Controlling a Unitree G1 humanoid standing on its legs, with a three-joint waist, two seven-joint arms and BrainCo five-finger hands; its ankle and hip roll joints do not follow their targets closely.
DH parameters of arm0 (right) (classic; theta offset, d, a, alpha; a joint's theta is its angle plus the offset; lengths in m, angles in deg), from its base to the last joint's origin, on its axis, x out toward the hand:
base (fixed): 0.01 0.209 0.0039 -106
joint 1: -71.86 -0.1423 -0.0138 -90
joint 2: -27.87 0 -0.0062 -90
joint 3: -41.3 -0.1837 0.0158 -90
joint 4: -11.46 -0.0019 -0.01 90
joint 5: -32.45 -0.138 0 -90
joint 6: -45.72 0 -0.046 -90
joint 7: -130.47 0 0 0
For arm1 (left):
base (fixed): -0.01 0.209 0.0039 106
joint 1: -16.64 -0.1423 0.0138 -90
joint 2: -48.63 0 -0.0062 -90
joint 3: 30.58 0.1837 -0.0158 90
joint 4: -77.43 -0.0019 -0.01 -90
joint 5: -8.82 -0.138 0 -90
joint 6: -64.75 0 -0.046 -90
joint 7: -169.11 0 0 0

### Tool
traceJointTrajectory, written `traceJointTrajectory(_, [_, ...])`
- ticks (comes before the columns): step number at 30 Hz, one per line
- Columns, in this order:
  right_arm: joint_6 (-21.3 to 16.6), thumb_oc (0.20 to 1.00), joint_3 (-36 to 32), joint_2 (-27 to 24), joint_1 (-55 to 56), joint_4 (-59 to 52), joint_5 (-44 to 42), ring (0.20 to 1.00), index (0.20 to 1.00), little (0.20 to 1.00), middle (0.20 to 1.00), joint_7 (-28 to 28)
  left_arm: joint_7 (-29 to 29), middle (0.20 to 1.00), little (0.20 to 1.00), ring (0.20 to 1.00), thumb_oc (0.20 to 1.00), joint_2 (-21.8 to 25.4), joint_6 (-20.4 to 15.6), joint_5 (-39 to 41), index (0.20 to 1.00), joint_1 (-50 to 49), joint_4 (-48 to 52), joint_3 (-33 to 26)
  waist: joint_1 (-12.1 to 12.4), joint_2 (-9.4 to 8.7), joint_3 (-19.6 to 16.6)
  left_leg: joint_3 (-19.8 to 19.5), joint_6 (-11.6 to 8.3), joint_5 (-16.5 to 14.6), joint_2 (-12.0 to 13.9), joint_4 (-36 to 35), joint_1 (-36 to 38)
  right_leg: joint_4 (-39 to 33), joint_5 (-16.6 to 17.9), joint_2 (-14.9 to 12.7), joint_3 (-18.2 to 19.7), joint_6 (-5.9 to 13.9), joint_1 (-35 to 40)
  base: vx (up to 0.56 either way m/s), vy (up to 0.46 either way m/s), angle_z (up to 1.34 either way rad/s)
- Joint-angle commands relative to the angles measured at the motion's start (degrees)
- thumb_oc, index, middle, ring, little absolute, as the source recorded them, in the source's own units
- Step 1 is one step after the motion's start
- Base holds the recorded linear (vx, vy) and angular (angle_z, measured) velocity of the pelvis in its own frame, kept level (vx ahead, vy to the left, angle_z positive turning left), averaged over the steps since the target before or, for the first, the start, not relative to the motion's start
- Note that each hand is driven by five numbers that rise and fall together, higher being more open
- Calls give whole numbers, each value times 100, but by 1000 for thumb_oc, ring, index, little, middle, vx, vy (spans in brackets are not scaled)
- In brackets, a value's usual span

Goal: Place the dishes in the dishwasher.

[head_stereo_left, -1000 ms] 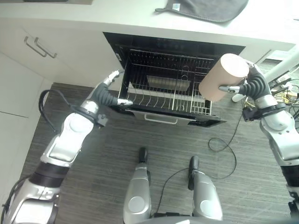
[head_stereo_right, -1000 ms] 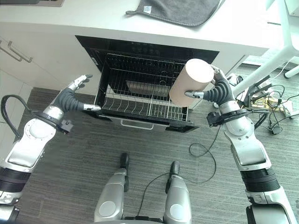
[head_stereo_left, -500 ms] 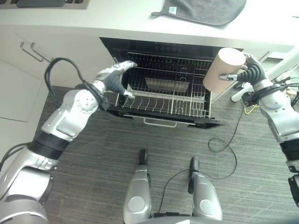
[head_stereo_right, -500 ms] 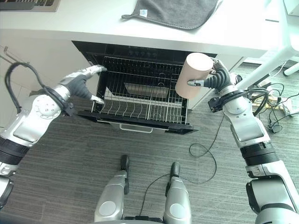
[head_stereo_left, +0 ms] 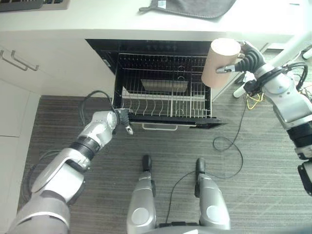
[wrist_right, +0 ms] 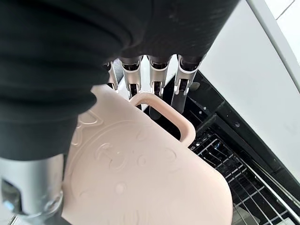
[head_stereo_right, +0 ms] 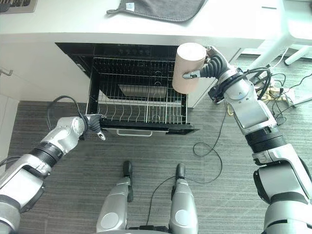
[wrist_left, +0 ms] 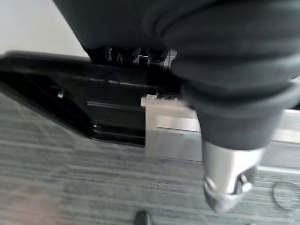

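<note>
A pale pink mug hangs over the right end of the open dishwasher's wire rack, above its right rear corner. My right hand is shut on it: the fingers reach in at the mug's handle and the thumb lies on the mug's side. My left hand sits low at the front left corner of the pulled-out rack, against the black edge. A steel tray-like piece lies inside the rack.
A grey towel lies on the white counter above the dishwasher. White cabinets with bar handles stand to the left. A white pole and loose wires are close behind my right arm.
The whole view has shifted. My left hand has dropped from the rack's upper left side to its front left corner. My right hand still holds the mug near the rack's right end.
</note>
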Motion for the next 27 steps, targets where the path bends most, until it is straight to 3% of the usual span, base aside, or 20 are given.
traceJointTrajectory(1, [-131,200,-118,27,-326,-176,192,200,200,200,200,133,196,1000,1000,1000,1000,-54,125,-152,1000,-151,-320,-52,14,-111,-370,-60,164,-1069,28,562,-42,591,-855,107,130,44,-421,-10,42,-5])
traceJointTrajectory(5, [-42,200,-94,150,-458,-321,374,200,200,200,200,255,413,1000,1000,1000,1000,-448,189,-123,1000,-196,-1036,-121,-62,-100,-325,-5,181,-1104,11,624,-63,669,-882,114,200,43,-498,-15,65,-15])
traceJointTrajectory(10, [237,200,-31,221,-621,-219,508,200,200,200,200,443,-12,1000,1000,1000,1000,-715,271,157,1000,-285,-1335,-55,-55,-71,-262,-15,195,-1152,-39,694,-126,754,-929,121,225,23,-572,-31,31,-7])
traceJointTrajectory(11, [292,200,27,255,-684,-134,517,200,200,200,200,506,-21,1000,1000,1000,1000,-741,391,532,1000,-359,-1243,-39,-41,-68,-245,-32,185,-1170,-48,744,-159,790,-947,123,239,14,-593,0,0,0])
traceJointTrajectory(19, [463,200,250,101,-902,844,292,200,200,200,200,457,-595,1000,1000,1000,1000,-608,564,539,1000,-1431,102,192,301,45,-118,-190,246,-1206,-149,693,-150,803,-1021,102,28,-51,-525,3,-17,1])
traceJointTrajectory(27, [554,200,360,58,-1147,1611,7,200,200,200,200,462,-803,1000,1000,1000,1000,-527,794,344,1000,-1781,434,486,485,21,-124,-302,294,-1147,-167,550,-178,706,-979,110,-105,-52,-498,39,-56,9])
